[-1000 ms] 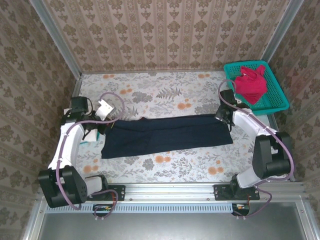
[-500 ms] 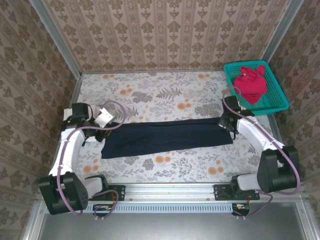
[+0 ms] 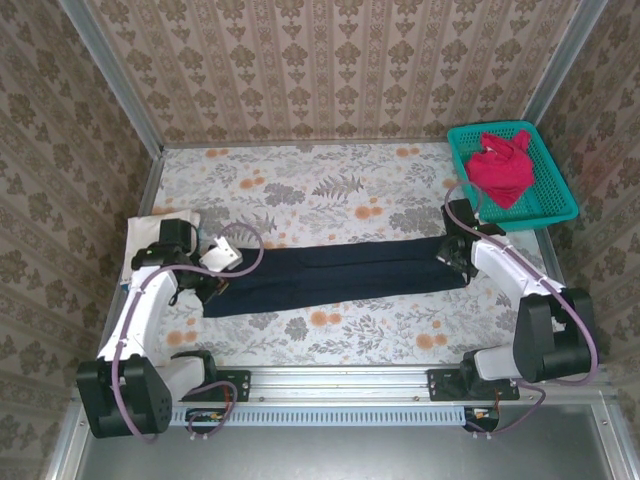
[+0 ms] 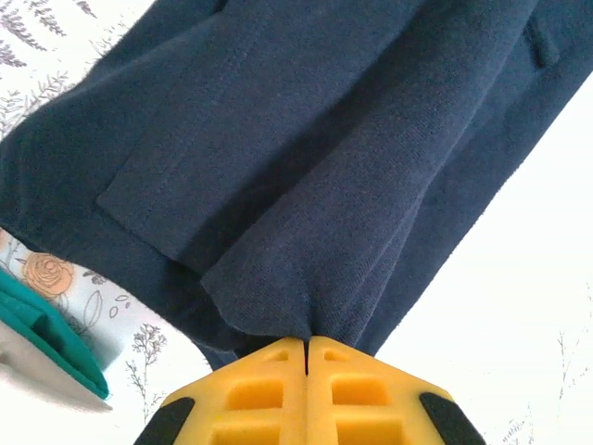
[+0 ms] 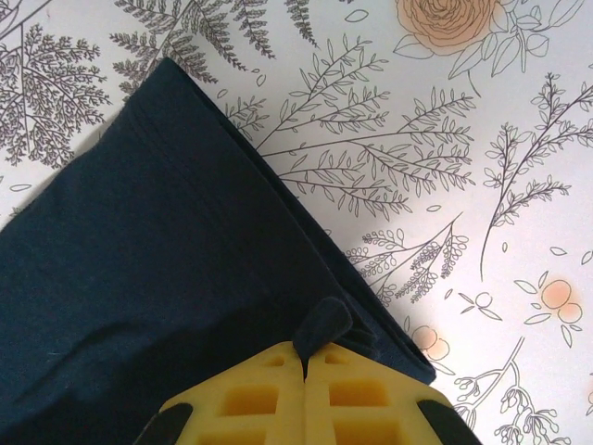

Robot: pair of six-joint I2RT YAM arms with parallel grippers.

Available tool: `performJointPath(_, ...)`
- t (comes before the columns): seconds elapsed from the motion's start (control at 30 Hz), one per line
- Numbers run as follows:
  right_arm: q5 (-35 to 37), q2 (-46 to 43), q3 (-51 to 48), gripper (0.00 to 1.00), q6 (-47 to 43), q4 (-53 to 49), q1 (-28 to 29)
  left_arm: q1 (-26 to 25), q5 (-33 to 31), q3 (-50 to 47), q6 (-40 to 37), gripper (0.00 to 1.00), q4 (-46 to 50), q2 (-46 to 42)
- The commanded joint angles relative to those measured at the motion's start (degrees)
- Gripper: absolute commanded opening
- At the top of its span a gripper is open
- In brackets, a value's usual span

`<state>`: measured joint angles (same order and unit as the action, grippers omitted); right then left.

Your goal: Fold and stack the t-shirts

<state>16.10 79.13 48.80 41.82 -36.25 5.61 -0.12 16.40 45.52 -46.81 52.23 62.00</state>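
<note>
Top external view gives us the navy t-shirt [image 3: 340,272] folded into a long band across the middle of the table [image 3: 330,195], running left to right. Our left gripper [image 4: 306,341] has its yellow jaws pressed together on a pinch of cloth at the band's left end. Our right gripper [image 5: 305,355] is clamped the same way on a small pucker at the right end. We judge the cloth light, soft and limp. It will sag between holds and its layers may slide apart, so we would grip through every layer at the end corners. The red t-shirt [image 3: 502,165] lies crumpled in the teal basket [image 3: 560,208] at far right. What looks to be the cream t-shirt [image 3: 160,226] sits at the left edge.
</note>
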Motion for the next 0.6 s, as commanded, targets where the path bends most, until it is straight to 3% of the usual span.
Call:
performJointPath(0.0,3.3,2.2,2.1,0.00,-0.1,-1.4,-0.4,-0.9,-3.7,-2.2,-1.5,0.00,3.3,-2.2)
performJointPath(0.43,-0.2,5.6,1.3,0.01,1.4,0.8,-0.4,-3.6,-7.4,-3.9,-2.9,0.00,4.2,3.2)
performJointPath(0.53,-1.6,5.5,1.5,0.08,0.6,1.8,-0.3,-5.3,-8.0,-4.4,-2.3,0.01,5.2,4.4)
performJointPath(0.57,-1.9,5.3,1.6,0.16,0.1,2.1,-0.3,-6.2,-8.0,-4.8,-2.3,0.06,5.2,4.2)
